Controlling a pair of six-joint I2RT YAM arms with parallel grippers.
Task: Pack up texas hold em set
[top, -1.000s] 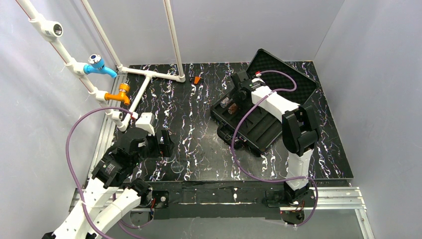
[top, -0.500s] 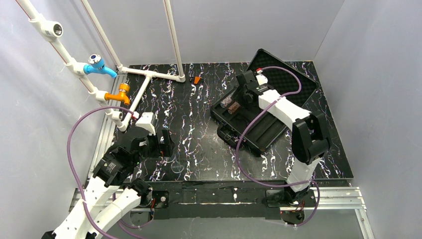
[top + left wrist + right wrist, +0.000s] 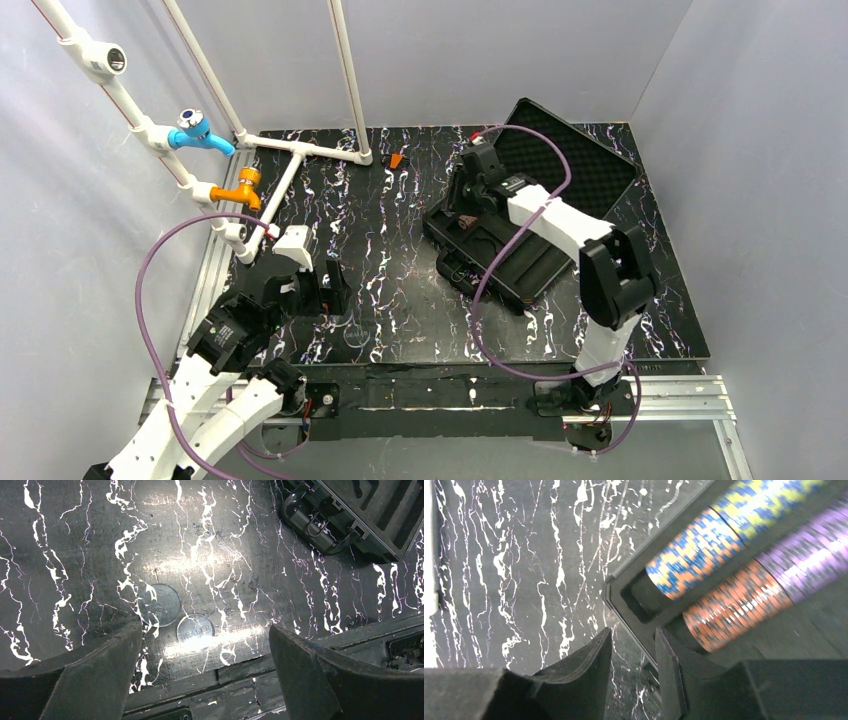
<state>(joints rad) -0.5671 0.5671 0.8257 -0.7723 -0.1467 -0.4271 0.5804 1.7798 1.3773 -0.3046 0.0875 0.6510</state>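
The black case point(image 3: 520, 262) lies open at the right of the mat, its foam-lined lid point(image 3: 590, 160) leaning back. My right gripper point(image 3: 468, 200) hovers over the tray's far left corner. In the right wrist view its jaws point(image 3: 634, 655) stand a narrow gap apart over the tray's rim point(image 3: 624, 607) and hold nothing. Four chip stacks lie in the tray's slots: blue-orange point(image 3: 691, 560), blue-yellow point(image 3: 764, 502), orange-grey point(image 3: 734, 605), purple point(image 3: 809, 555). My left gripper point(image 3: 335, 285) is open and empty above the mat point(image 3: 205, 680).
Two clear round discs point(image 3: 196, 630) point(image 3: 160, 605), one marked DEALER, lie on the mat under my left gripper. The case's handle point(image 3: 320, 525) faces them. A small orange piece point(image 3: 397, 160) lies at the back. White pipes with blue point(image 3: 195, 128) and orange point(image 3: 243, 187) valves stand at the left.
My right gripper has swung left, from over the tray near the lid to the tray's far left corner. The left arm and the case have not moved.
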